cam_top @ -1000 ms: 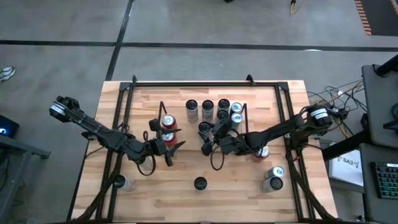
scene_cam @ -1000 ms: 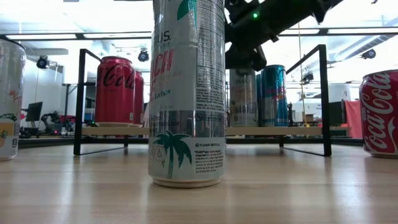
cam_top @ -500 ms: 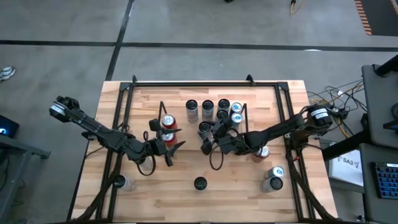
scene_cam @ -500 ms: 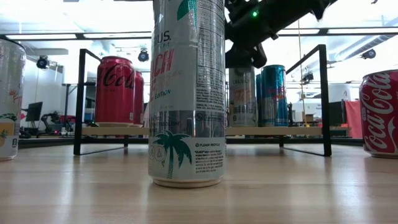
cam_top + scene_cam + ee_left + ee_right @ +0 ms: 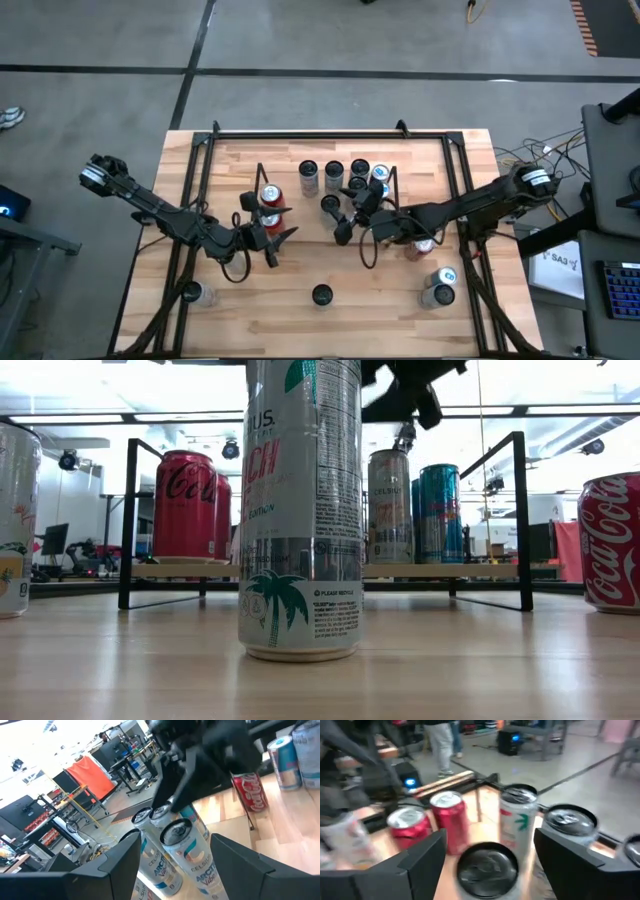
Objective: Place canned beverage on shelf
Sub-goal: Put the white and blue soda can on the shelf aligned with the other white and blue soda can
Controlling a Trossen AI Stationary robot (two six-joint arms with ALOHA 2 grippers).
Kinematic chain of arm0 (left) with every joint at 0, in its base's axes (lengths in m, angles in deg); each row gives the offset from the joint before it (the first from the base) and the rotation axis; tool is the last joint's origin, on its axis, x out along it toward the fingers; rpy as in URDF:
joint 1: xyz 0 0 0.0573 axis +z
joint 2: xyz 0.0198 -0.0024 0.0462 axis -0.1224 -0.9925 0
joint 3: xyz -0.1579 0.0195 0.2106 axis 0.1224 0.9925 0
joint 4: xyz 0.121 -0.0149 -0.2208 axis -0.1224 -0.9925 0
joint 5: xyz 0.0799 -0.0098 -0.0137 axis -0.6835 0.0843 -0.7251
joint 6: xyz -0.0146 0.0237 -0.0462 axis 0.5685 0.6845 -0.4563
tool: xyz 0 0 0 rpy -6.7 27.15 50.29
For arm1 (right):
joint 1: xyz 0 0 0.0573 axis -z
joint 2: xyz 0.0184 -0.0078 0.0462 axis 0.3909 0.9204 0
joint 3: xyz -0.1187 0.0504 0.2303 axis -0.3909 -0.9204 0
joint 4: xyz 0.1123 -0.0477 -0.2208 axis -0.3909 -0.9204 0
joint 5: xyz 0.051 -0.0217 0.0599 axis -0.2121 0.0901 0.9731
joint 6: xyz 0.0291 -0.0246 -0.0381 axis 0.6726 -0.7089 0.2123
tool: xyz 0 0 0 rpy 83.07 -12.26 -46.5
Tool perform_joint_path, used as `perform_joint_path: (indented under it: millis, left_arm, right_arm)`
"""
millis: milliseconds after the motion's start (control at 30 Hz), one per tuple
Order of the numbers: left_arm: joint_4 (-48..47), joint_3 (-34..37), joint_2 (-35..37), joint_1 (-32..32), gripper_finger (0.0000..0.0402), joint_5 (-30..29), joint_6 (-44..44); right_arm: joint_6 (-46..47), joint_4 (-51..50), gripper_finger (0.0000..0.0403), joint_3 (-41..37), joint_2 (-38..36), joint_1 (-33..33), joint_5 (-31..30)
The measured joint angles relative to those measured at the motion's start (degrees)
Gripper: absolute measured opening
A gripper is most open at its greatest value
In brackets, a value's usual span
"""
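Right pincer (image 5: 341, 224), released and empty, hangs above a can (image 5: 329, 204) standing on the shelf (image 5: 262, 172); left pincer (image 5: 281, 242) likewise released.

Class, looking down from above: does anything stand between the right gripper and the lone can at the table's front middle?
Nothing visible does. The right gripper hangs open near the shelf's front edge, and only bare table lies between it and the can.
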Motion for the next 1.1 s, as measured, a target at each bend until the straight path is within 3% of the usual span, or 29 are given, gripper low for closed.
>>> perform_joint_path:
  millis: [133,300,567,700,1100]
  left_arm:
    - [0.2,0.2,0.0,0.0,0.0224,0.0,0.2]
    - [0.1,0.3,0.0,0.3,0.0224,0.0,0.2]
    - [0.2,0.3,0.0,0.4,0.0224,0.0,0.2]
    - [0.1,0.3,0.0,0.4,0.0224,0.0,0.2]
    - [0.1,0.3,0.0,0.4,0.0224,0.0,0.2]
  right_arm:
    - [1.2,-7.2,0.0256,3.7,-0.9,0.0,5.3]
    - [3.2,-21.8,0.0200,11.4,0.5,0.0,7.0]
    - [9.2,-38.1,0.0082,21.0,4.4,0.0,10.4]
    - [10.1,-41.1,0.0023,22.8,6.5,0.0,12.7]
    - [12.9,-46.3,0.0013,23.0,7.6,1.5,12.2]
